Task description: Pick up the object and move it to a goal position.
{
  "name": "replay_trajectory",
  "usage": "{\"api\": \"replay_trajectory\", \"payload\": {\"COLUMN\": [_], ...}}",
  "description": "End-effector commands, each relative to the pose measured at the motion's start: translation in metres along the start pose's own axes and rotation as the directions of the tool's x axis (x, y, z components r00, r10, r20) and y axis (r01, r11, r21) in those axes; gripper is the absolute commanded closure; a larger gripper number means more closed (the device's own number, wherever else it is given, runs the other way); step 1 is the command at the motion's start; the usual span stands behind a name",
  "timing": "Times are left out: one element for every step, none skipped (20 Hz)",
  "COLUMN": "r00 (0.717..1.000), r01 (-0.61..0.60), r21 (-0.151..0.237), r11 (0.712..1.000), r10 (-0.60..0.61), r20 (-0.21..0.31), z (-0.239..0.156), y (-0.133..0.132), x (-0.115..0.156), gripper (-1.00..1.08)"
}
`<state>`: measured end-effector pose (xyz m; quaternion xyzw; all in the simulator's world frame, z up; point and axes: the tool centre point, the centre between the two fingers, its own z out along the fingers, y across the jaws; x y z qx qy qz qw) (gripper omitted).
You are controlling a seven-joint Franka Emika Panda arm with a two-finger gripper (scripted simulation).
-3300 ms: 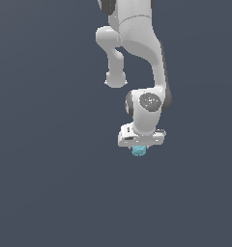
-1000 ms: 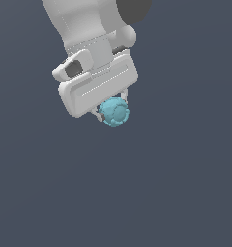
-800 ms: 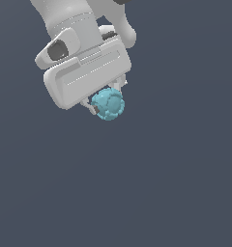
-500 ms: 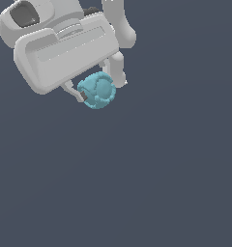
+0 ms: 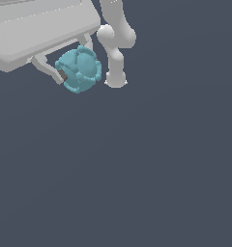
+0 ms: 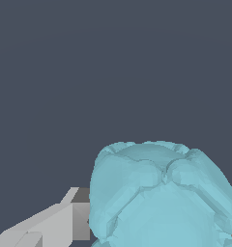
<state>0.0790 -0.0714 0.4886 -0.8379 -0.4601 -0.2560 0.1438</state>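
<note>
Now teal ball sits btwn claw fingers, apparently clamped, off grey surface.

From where I'm sitting, the exterior view has the hand up in the corner at that view's left, and the ball sits right under it, wedged between the two fingers, touching both. The arm's column stands just to the ball's right in that view, behind it. On the wrist view the ball fills the near part, one finger touching its side.
</note>
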Motion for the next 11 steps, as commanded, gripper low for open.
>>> {"api": "replay_trajectory", "payload": {"r00": [1.0,1.0,1.0,0.999,0.999,0.999,0.999,0.999,0.999,0.999,0.999], "r01": [0.016,0.021,0.025,0.028,0.03,0.033,0.034,0.035,0.035,0.035,0.035], "r21": [0.007,0.008,0.01,0.011,0.012,0.013,0.014,0.014,0.015,0.015,0.015], "r11": [1.0,1.0,1.0,1.0,0.999,0.999,0.999,0.999,0.999,0.999,0.999], "r10": [-0.016,-0.021,-0.024,-0.028,-0.03,-0.032,-0.034,-0.035,-0.035,-0.035,-0.035], "r20": [-0.009,-0.012,-0.014,-0.016,-0.017,-0.019,-0.02,-0.02,-0.021,-0.021,-0.021], "z": [-0.0072,-0.0094,-0.0113,-0.0128,-0.0141,-0.0152,-0.0159,-0.0164,-0.0166,-0.0167,-0.0167], "y": [0.0029,0.0038,0.0047,0.0054,0.006,0.0065,0.0069,0.0073,0.0075,0.0076,0.0076], "x": [0.0021,0.0027,0.0031,0.0035,0.0039,0.0042,0.0045,0.0047,0.0049,0.005,0.005], "gripper": [1.08,1.08,1.08,1.08,1.08,1.08,1.08,1.08,1.08,1.08,1.08]}}
